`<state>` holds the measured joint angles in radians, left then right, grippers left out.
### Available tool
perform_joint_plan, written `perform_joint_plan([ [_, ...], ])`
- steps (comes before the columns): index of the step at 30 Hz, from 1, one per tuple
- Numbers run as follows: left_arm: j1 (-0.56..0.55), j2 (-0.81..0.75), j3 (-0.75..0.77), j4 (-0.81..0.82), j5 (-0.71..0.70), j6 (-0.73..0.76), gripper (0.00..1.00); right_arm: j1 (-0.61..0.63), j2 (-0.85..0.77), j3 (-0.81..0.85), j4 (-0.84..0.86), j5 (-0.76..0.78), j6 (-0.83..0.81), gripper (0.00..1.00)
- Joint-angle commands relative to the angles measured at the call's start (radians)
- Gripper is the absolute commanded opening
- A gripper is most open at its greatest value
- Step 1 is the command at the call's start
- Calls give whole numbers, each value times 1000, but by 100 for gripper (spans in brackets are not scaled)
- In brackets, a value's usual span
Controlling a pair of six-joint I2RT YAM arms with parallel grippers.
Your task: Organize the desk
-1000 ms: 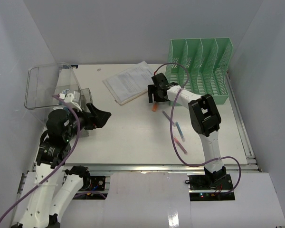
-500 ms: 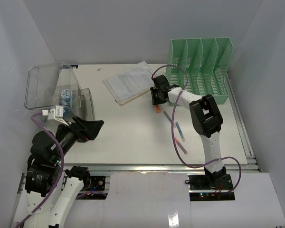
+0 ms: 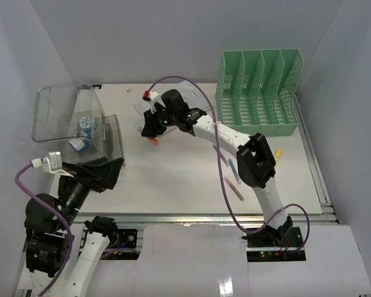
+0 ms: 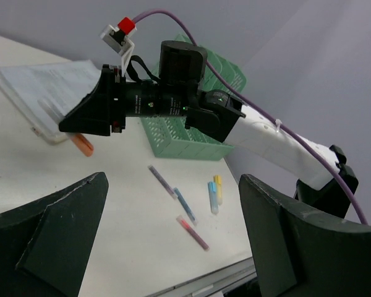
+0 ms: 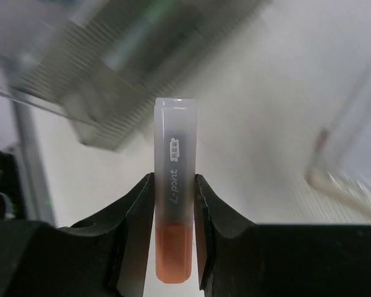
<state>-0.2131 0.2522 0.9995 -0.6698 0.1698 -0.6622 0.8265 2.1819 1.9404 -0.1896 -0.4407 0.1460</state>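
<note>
The desk point(image 3: 173, 179) is a white tabletop. My right gripper point(image 3: 152, 131) reaches out to the left, over the edge of a stack of papers point(image 3: 173, 99), and is shut on an orange highlighter point(image 3: 154, 142). The right wrist view shows that highlighter point(image 5: 174, 204) clamped upright between the fingers point(image 5: 139, 210), its clear cap pointing away. My left gripper point(image 3: 111, 171) hangs open and empty at the near left, below a clear plastic bin point(image 3: 62, 114). From the left wrist view the right gripper point(image 4: 86, 117) and the orange highlighter point(image 4: 81, 144) show ahead.
A mint-green file rack point(image 3: 260, 93) stands at the back right. Loose on the desk lie a purple pen point(image 4: 162, 182), a blue pen point(image 4: 185, 206), a red pen point(image 4: 193, 232), a light-blue highlighter point(image 4: 213, 197) and a yellow one point(image 4: 217, 184). The bin holds small items point(image 3: 83, 124).
My right gripper closed on the orange highlighter, lifted it and swung left from beside the rack across the papers. The left arm drew back toward the near-left corner, still open.
</note>
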Motion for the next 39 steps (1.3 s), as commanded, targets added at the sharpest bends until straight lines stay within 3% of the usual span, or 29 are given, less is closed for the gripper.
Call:
perform_joint_plan([
  [1,1,-22,-22,84,-52,-11,98,57,99,161,216,-93,245,8],
  [6,1,2,14,89,-67,9,98,79,189,239,421,-3,480,8],
  [10,1,24,27,91,-68,15,98,79,262,302,455,82,585,8],
  [26,1,5,-56,111,-99,-29,98,73,387,339,609,11,794,8],
  [39,1,-26,-72,103,-93,-50,98,141,389,313,630,132,825,16],
])
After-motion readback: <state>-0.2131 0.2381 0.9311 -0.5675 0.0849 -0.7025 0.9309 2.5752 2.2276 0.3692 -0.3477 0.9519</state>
